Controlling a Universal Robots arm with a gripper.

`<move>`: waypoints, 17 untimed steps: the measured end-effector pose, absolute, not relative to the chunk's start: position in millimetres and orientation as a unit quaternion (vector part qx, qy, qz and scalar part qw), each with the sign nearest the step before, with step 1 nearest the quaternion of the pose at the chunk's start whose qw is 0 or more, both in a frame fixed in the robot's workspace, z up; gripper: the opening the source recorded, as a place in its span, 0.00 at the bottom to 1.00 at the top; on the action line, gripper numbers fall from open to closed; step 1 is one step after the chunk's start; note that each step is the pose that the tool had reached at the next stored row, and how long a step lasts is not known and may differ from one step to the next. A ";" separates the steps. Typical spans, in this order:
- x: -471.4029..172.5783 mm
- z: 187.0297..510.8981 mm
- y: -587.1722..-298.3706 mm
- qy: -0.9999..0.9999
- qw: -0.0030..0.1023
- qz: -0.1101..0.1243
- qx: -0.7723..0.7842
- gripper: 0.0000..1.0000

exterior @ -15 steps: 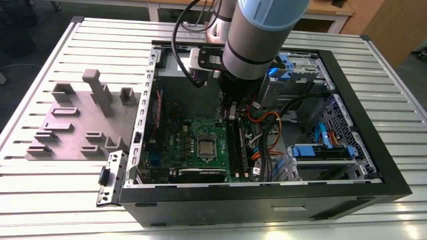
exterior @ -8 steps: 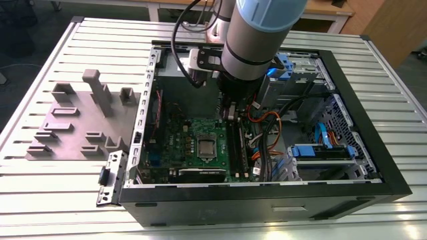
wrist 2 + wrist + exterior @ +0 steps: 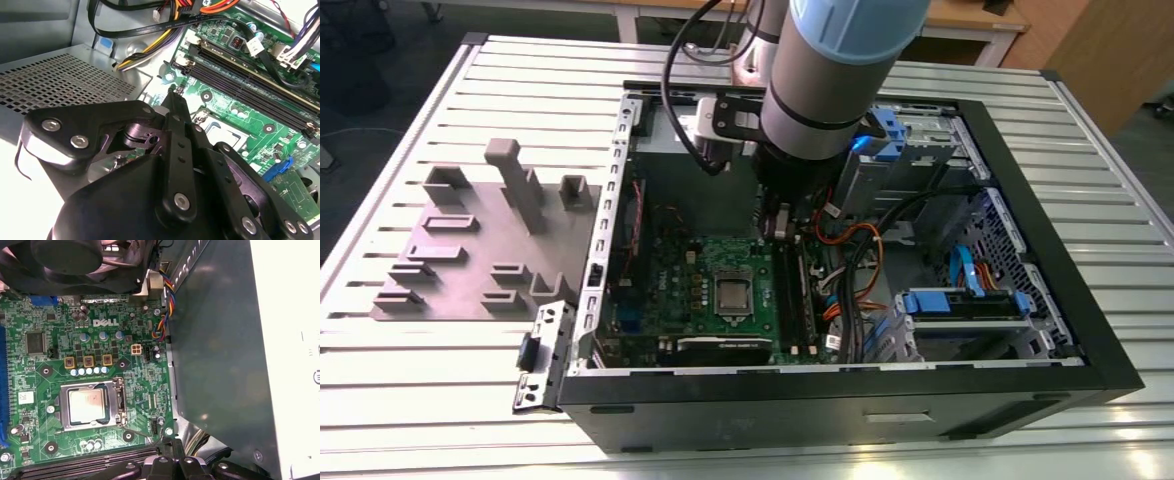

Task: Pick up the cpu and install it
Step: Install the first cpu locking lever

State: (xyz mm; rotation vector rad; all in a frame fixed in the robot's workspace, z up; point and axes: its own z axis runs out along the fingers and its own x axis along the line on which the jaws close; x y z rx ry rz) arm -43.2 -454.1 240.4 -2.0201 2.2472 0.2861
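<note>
A table of ribbed silver metal slats carries everything. An open black computer case lies on its side on it, taking up the middle and the exterior view's right. On the exterior view's left, just beside the case, a flat grey fixture plate with upright blocks rests on the slats. A small silver-grey bracket sits against the case's near corner.

Probably lab: slatted metal workbench
</note>
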 end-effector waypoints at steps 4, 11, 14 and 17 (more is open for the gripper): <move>-44.1 239.0 -452.4 0.739 0.053 0.094 -0.665 0.11; -45.2 237.9 -452.8 0.739 0.050 0.091 -0.665 0.11; -45.4 238.0 -453.2 0.740 0.044 0.084 -0.665 0.11; -45.3 238.4 -453.2 0.741 0.037 0.077 -0.666 0.11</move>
